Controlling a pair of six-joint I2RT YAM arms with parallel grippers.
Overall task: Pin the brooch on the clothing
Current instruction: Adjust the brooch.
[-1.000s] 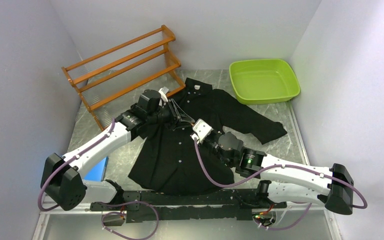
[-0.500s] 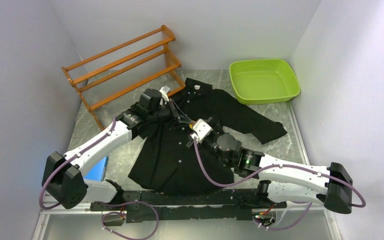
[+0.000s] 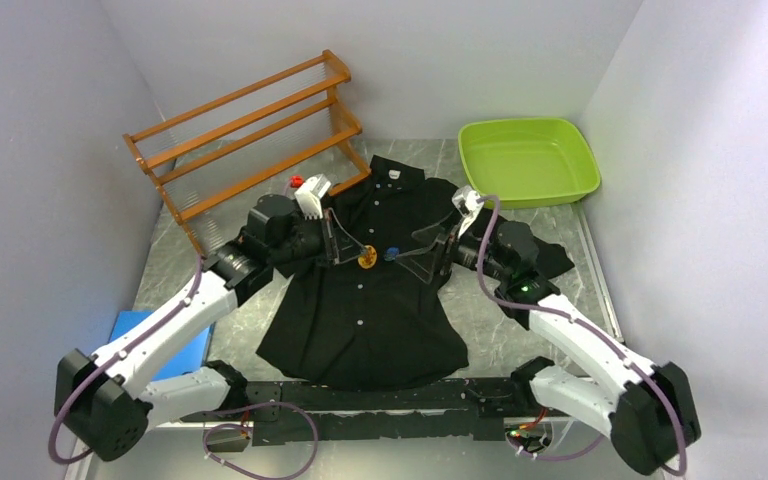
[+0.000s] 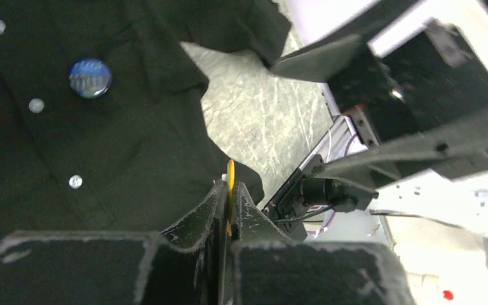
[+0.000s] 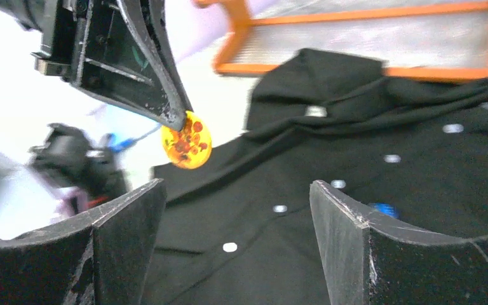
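The clothing (image 3: 360,320), a black button-up shirt, lies spread flat on the table. My left gripper (image 3: 360,254) is shut on the brooch (image 3: 367,260), a round yellow-orange disc with red specks, and holds it high above the shirt's chest. The left wrist view shows the brooch (image 4: 230,184) edge-on between the closed fingers (image 4: 244,210). My right gripper (image 3: 422,252) stands open to the right of it, nothing between its fingers. In the right wrist view the brooch (image 5: 186,140) hangs from the left gripper's tip, beyond my open right gripper (image 5: 236,185).
A blue round badge (image 3: 391,253) sits on the shirt between the two grippers. An orange wooden rack (image 3: 250,130) stands at the back left, with a small red object (image 3: 294,181) beside it. At the back right is a green tub (image 3: 527,160). A blue flat object (image 3: 175,345) lies at the near left.
The right gripper has opened, let go at the left gripper's tip and turned. The left gripper has closed on the brooch and holds it alone.
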